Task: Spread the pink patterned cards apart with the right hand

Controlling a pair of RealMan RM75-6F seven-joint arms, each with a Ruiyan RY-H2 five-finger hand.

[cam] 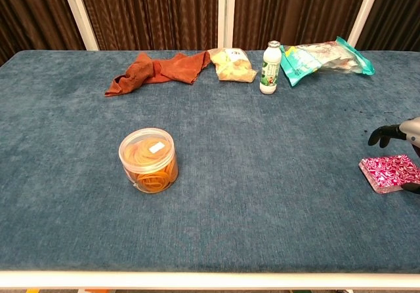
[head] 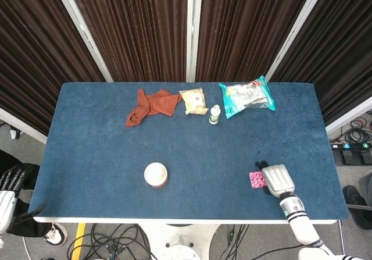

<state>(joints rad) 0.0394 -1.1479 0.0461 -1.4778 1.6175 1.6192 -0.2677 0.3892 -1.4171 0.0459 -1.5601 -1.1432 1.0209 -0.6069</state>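
The pink patterned cards (head: 256,180) (cam: 389,172) lie in one neat stack on the blue table (head: 174,149) near its front right. My right hand (head: 278,178) (cam: 401,136) hovers over the stack's right part, covering it in the head view. Its dark fingers (cam: 384,134) reach past the far side of the stack, and the thumb shows at the near right corner. The fingers are apart and grip nothing. My left hand (head: 7,189) hangs off the table's front left corner, holding nothing, and is seen only in the head view.
A clear round tub (head: 156,174) (cam: 148,160) of orange bands stands at front centre. Along the back edge lie an orange cloth (head: 150,106), a snack packet (head: 193,100), a small white bottle (head: 215,114) and a teal bag (head: 247,96).
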